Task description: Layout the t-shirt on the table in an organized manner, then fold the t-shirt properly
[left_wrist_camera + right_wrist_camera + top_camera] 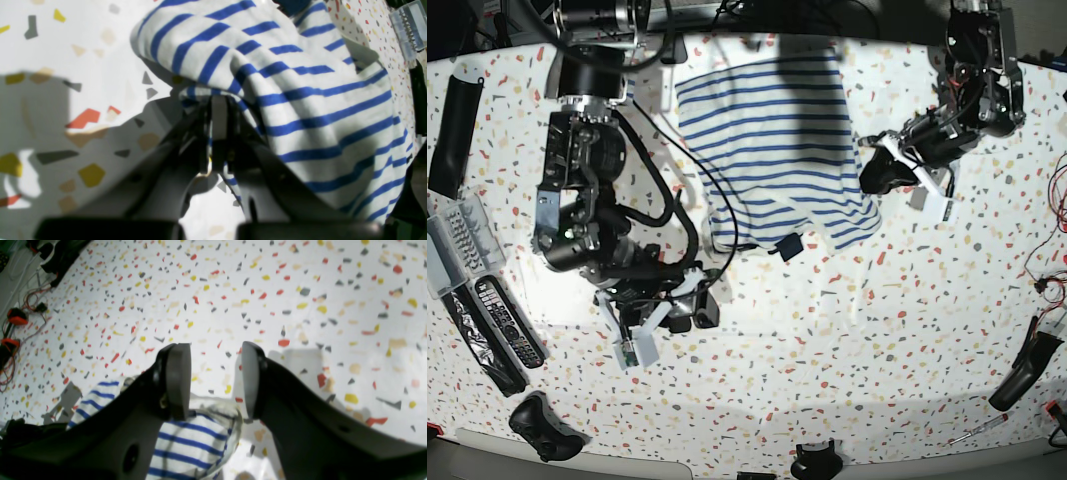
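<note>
The t-shirt (772, 150), white with blue stripes, lies rumpled at the back middle of the table (877, 350), a small dark tag (789, 245) at its near hem. My left gripper (217, 110) is shut and empty above a bunched edge of the t-shirt (317, 100), at the shirt's right side in the base view (874, 178). My right gripper (215, 380) stands open with only speckled table (300, 290) between its fingers. A corner of the t-shirt (190, 443) lies just under and behind them. In the base view this gripper (695, 305) sits by the shirt's near left corner.
Two remotes (497, 320), a grey tray (457, 240) and a black case (452, 120) line the left edge. A game controller (542, 425) lies at the front left. Red cables (1047, 260) and a black tool (1017, 370) sit at the right.
</note>
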Motion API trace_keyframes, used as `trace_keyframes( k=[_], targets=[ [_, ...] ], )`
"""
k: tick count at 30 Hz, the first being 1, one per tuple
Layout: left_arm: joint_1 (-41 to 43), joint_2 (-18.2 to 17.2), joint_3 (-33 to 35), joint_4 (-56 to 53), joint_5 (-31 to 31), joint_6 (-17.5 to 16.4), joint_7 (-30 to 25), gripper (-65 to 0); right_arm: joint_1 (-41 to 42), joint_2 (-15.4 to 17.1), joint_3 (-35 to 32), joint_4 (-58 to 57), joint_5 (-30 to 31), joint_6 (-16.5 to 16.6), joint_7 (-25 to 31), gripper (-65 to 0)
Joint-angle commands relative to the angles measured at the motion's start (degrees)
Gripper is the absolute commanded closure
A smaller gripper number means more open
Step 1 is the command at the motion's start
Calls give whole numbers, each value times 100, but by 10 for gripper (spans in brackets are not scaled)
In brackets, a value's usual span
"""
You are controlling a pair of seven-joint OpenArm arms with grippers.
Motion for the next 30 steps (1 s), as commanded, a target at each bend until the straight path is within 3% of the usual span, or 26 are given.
trace_keyframes(
  k=[1,7,10,15,18,21,26,30],
  targets=[
    [-59,-37,-15,225,-136,-44,-140,0,179,4,11,87,127,44,120,-244],
    [70,-306,-90,1119,-136,44,-144,0,205,175,22,177,166,46,-264,-237],
    [289,-448,-415,1609,-136,378,-229,0,116,424,22,415,168,46,-531,-156],
    [931,-492,-1287,2122,-138,413,-439,0,-496,802,24,1071,122,44,-898,0],
    [1375,-492,-1742,2218,-138,413,-437,0,-992,894,111,1512,122,46,-1281,0],
    [1838,-494,-2100,2218,-136,411,-310,0,-1635,890,417,2044,125,44,-1279,0],
    [2544,-494,-2625,2218,-109,400,-133,0,-2914,885,1261,2796,129,44,-1279,0],
    [3008,-494,-2916,2218,-118,173,275,0,-4072,811,1932,2898,131,85,-1279,0]
  ],
)
